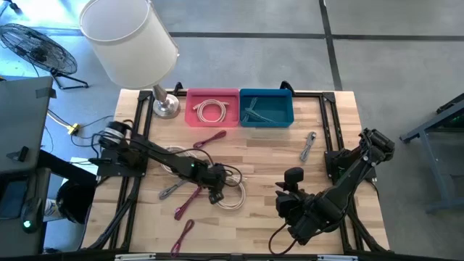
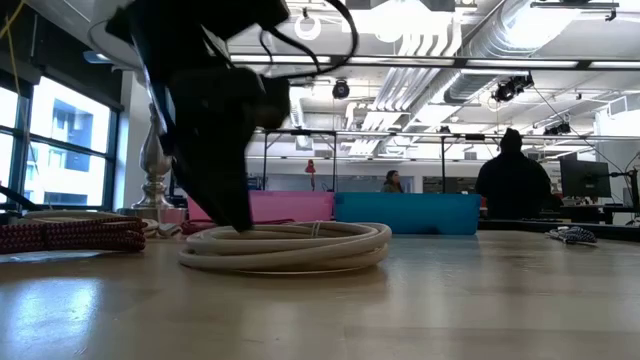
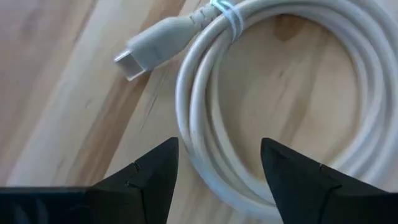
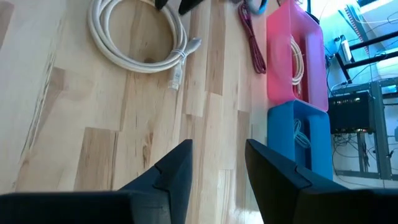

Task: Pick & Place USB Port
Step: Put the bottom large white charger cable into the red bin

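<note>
item: white coiled usb cable (image 1: 230,197), lying flat on the desk (image 1: 268,156), bound by a small tie beside its plug (image 3: 152,48). your left hand (image 3: 217,163) is directly over it, fingers spread, with one strand band of the coil running between them and nothing gripped yet.

item: right hand (image 4: 217,158), waiting high over bare desk, well to the side of the coil; fingers parted, holding nothing.

risks, as judged from here:
- you straddle only one arc of the coil. close too high and the rounded strands may squirt out from between the fingers.
- the tie holds just one spot; a lift by a single arc could let the loops sag and swing, so the plug drags or catches.
- dark red cables (image 1: 190,200) lie just beside your left hand, on the side away from the right hand. a sideways drift could snag or carry one along.
- a grey cable (image 1: 171,190) sits near the same side; same hazard.

containers, both beyond the left hand at the far edge of the desk:
- pink bin (image 1: 212,107): holds one coiled white cable (image 1: 210,111).
- blue bin (image 1: 266,107), touching the pink one: holds thin pale cable pieces; exact kind cannot be told.

other: lamp (image 1: 130,36) beside the pink bin; another grey cable (image 1: 308,145) on the desk, near the blue bin.
</note>
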`<state>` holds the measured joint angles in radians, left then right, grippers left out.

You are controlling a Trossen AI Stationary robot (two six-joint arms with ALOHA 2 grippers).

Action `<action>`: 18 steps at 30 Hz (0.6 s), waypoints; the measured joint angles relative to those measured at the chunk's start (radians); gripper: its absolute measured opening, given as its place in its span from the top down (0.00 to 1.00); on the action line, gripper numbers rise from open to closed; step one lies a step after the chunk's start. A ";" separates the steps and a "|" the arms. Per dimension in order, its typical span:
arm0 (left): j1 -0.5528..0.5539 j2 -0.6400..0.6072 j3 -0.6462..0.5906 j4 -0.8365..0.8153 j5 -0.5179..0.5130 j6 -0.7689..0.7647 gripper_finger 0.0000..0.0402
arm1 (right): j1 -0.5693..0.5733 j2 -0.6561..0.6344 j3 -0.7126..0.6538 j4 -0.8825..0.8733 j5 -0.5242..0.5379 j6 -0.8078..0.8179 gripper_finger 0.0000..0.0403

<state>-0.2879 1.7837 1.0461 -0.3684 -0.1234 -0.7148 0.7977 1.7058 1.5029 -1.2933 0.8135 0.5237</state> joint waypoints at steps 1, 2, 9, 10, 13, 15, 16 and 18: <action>0.000 0.002 -0.003 -0.021 0.001 0.003 0.45 | 0.002 0.000 0.000 0.000 0.002 0.000 0.65; 0.000 0.008 -0.005 -0.035 0.001 0.004 0.45 | 0.005 0.000 0.000 -0.001 0.005 0.000 0.65; 0.000 0.069 0.007 -0.036 -0.004 0.091 0.56 | 0.017 0.000 -0.003 -0.002 0.012 0.009 0.65; 0.000 0.069 0.006 -0.038 -0.015 0.106 0.63 | 0.017 0.000 -0.005 0.001 0.014 0.011 0.65; 0.000 0.064 0.005 -0.029 -0.039 0.168 0.90 | 0.017 0.000 -0.007 -0.002 0.014 0.012 0.65; -0.001 0.052 0.014 -0.018 -0.064 0.189 0.92 | 0.017 0.000 -0.007 -0.002 0.014 0.018 0.65; -0.001 0.050 0.020 -0.024 -0.067 0.201 0.92 | 0.017 0.000 -0.007 -0.003 0.016 0.019 0.65; 0.000 0.047 0.047 -0.054 -0.072 0.251 0.92 | 0.019 0.000 -0.007 -0.005 0.022 0.019 0.65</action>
<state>-0.2874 1.8311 1.0927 -0.4228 -0.1950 -0.4637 0.8164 1.7058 1.4956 -1.2978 0.8350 0.5426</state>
